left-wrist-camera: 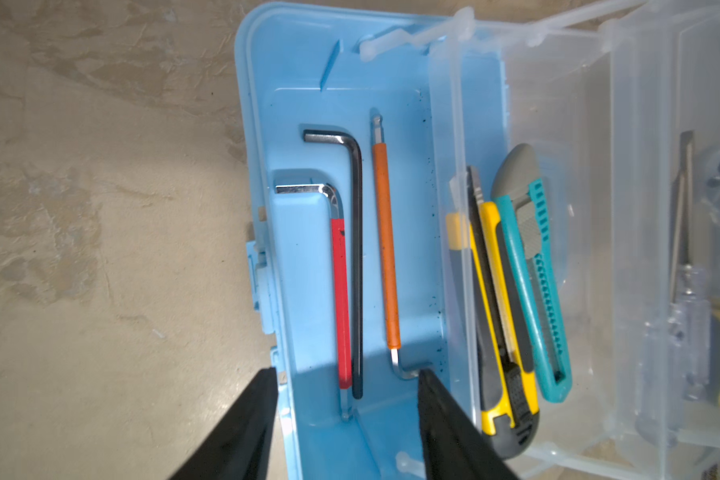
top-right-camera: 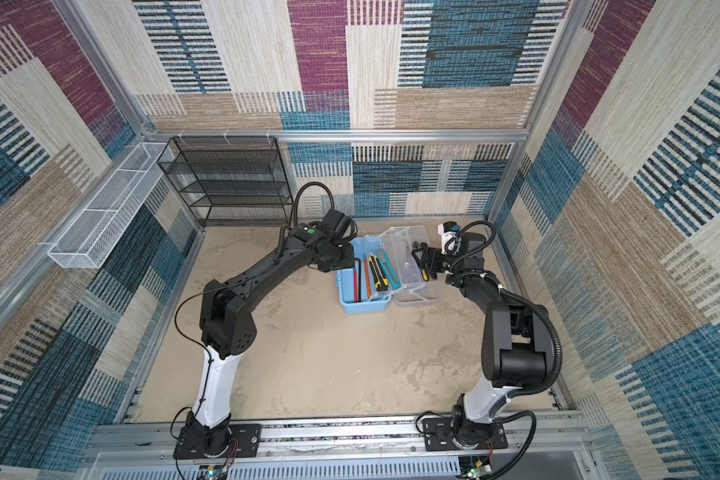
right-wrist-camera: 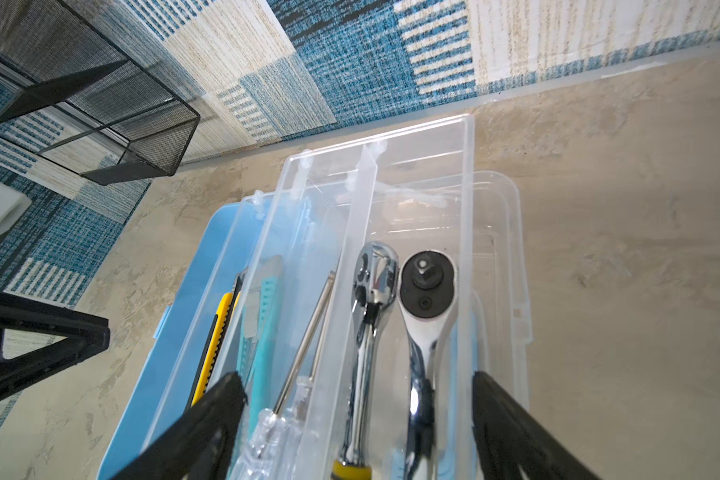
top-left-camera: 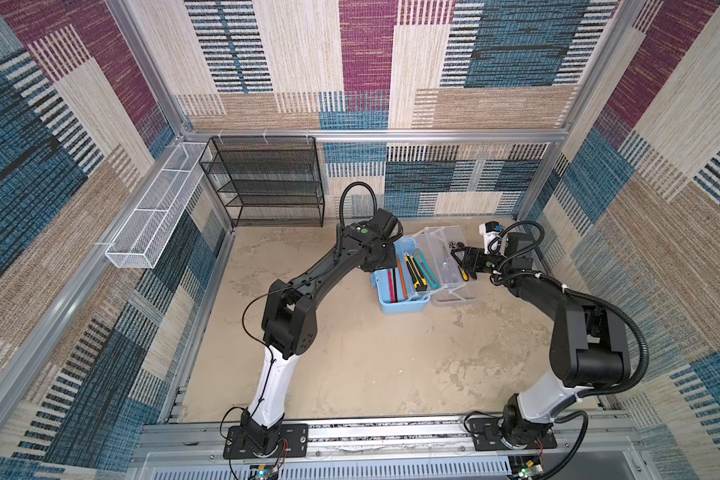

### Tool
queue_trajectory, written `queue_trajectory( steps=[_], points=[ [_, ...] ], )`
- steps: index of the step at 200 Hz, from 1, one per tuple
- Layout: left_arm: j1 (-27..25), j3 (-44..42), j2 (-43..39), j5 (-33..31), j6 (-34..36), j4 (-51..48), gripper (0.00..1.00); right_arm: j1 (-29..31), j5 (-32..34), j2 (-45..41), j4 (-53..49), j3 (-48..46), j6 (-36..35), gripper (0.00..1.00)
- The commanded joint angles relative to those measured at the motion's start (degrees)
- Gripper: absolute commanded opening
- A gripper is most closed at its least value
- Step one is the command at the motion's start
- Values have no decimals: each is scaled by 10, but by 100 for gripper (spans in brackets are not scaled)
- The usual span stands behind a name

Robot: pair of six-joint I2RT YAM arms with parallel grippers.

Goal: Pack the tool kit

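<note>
The light blue toolbox stands open near the back wall, its clear tray swung out to the right. On the box floor lie a red hex key, a black one and an orange one. A yellow utility knife and a teal one rest in the tray. My left gripper hangs open over the hex keys and holds nothing. My right gripper is open above the tray's two ratchets and a clear-handled screwdriver.
A black wire-mesh rack stands at the back left, with a long white mesh basket on the left wall. The toolbox's clear lid lies open under the tray. The back wall is close behind the box.
</note>
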Motion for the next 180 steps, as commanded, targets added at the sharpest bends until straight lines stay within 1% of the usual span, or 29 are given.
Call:
queue_trajectory(
  steps=[1,31,51,67,90,180],
  points=[
    [1,-21,-13,-18,10,11,57,0,-21,5,22,8,-6,86],
    [2,-65,-31,-26,2,21,57,0,-29,11,18,11,-7,85],
    [2,-99,-47,-19,-4,44,57,1,-41,16,16,12,-8,84],
    [2,-117,-53,-15,-9,53,57,0,-39,19,14,13,-7,84],
    [3,-126,-53,-11,-11,54,56,1,-30,24,5,15,-9,84],
    [3,-151,-43,21,-21,76,53,1,-76,7,6,22,13,78]
  ],
)
